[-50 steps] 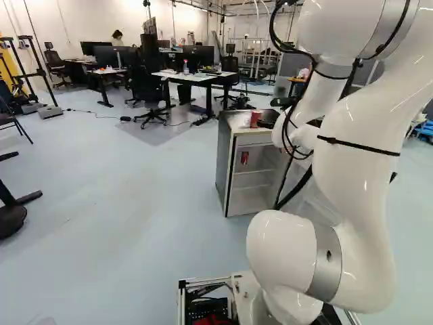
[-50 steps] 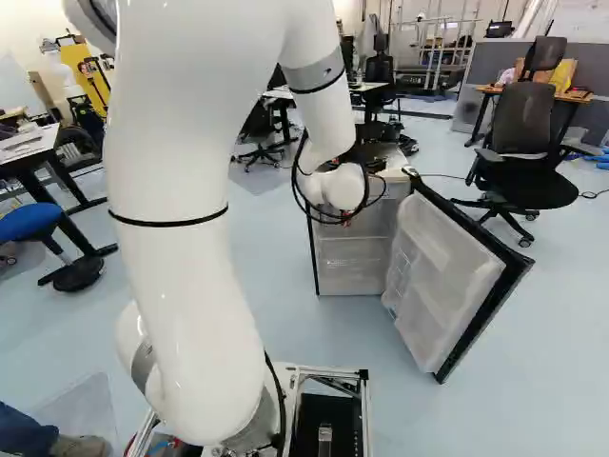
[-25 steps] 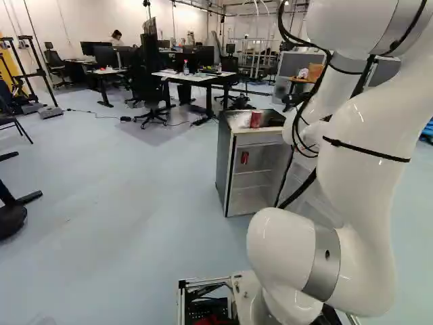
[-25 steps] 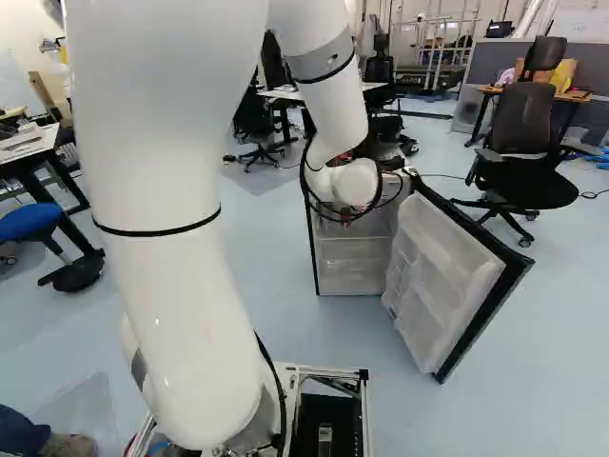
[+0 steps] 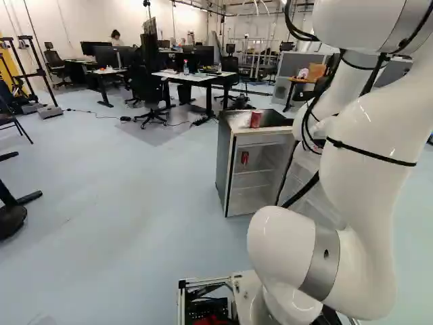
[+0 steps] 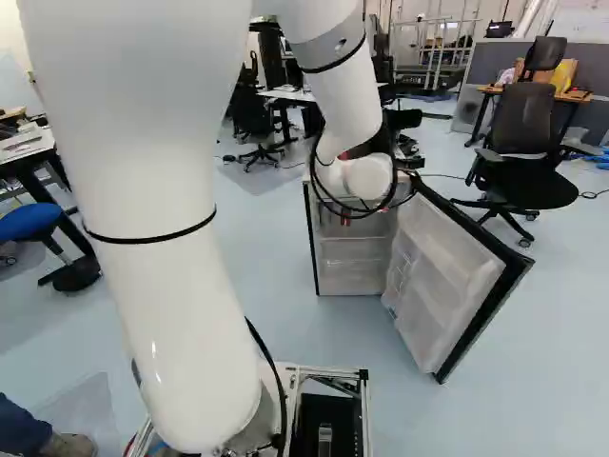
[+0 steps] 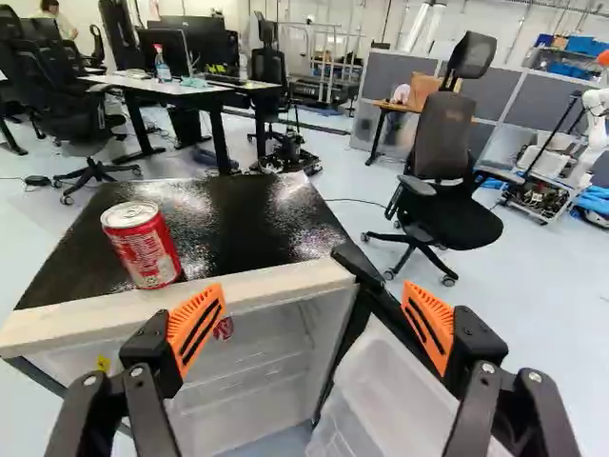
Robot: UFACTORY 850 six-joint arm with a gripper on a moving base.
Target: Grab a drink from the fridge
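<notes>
Fridge point(image 5: 225, 162): ahead of us.
Door point(image 6: 442, 276): open; we judge this part done.
Hand point(image 7: 312, 316): open, holding nothing, near the fridge's upper front.
Inside can point(image 5: 245, 157): red, high inside; we have yet to reach, grip and withdraw it.
Top can point(image 7: 143, 246): red, upright on the fridge.

Fridge point(image 5: 226, 166): low, grey-sided, upright; door point(image 6: 442, 286) wide open, pale inside.
Top can point(image 7: 144, 249): red, silver-lidded, upright on fridge's black top, near front edge.
Inner drink point(image 5: 245, 158): red, in fridge's upper part.
</notes>
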